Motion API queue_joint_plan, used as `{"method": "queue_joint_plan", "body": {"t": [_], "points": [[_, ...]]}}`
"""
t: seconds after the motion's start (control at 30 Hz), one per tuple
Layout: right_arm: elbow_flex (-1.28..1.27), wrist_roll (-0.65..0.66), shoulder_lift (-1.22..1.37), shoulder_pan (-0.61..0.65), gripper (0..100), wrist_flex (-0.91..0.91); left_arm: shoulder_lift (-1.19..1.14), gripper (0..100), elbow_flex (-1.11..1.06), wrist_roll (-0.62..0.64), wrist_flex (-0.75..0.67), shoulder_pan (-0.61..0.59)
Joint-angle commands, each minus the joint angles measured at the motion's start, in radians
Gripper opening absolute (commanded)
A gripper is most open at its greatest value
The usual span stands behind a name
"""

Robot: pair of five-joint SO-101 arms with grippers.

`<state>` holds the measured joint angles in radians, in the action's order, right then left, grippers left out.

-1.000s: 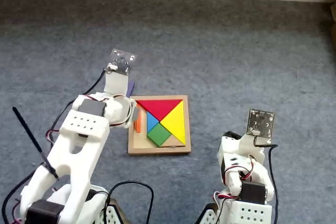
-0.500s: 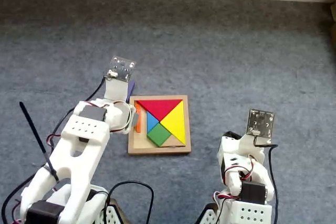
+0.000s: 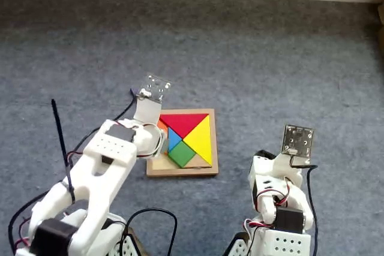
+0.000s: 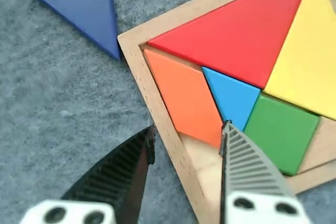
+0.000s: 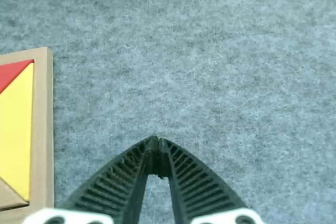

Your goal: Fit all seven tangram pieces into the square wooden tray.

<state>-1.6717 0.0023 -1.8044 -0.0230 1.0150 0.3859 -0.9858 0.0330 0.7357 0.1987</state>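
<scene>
The square wooden tray (image 3: 182,172) lies mid-table and holds the red (image 3: 183,123), yellow (image 3: 201,142), light blue (image 3: 174,140) and green (image 3: 181,154) pieces. An orange parallelogram (image 4: 184,98) lies flat in the tray beside the red triangle (image 4: 236,35). My left gripper (image 4: 188,129) is open and straddles the tray's rim (image 4: 157,108), holding nothing. A dark blue triangle (image 4: 84,6) lies on the carpet just off the tray's corner. My right gripper (image 5: 157,141) is shut and empty over bare carpet beside the tray's rim (image 5: 46,129).
Grey carpet surrounds the tray on all sides. The left arm (image 3: 114,148) leans over the tray's left edge. The right arm (image 3: 279,208) sits folded at the front right, apart from the tray. Bare wood (image 4: 202,161) shows in the tray below the orange piece.
The left arm swung right over the tray's left edge. The orange piece, earlier on edge at the rim by the gripper, now lies flat in the tray. The right arm kept still.
</scene>
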Motion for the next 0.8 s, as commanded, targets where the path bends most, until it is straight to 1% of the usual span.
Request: {"method": "queue_joint_plan", "body": {"t": [0.0, 0.2, 0.33, 0.53, 0.63, 0.77], "points": [[-0.11, -0.003, 0.004, -0.013, 0.5, -0.021, -0.013, 21, 0.079, 0.002, 0.006, -0.008], [-0.11, -0.003, 0.004, -0.013, 0.5, -0.021, -0.013, 21, 0.081, 0.0, 0.02, 0.013], [-0.11, -0.003, 0.004, -0.013, 0.5, -0.021, -0.105, 21, 0.12, -0.002, 0.02, 0.018], [-0.11, -0.003, 0.004, -0.013, 0.5, -0.021, -0.288, 21, 0.305, 0.006, 0.153, 0.012], [-0.11, -0.003, 0.004, -0.013, 0.5, -0.021, -0.295, 18, 0.323, 0.049, 0.166, 0.012], [-0.11, -0.003, 0.004, -0.013, 0.5, -0.021, -0.291, 18, 0.328, 0.058, 0.166, 0.01]]}}
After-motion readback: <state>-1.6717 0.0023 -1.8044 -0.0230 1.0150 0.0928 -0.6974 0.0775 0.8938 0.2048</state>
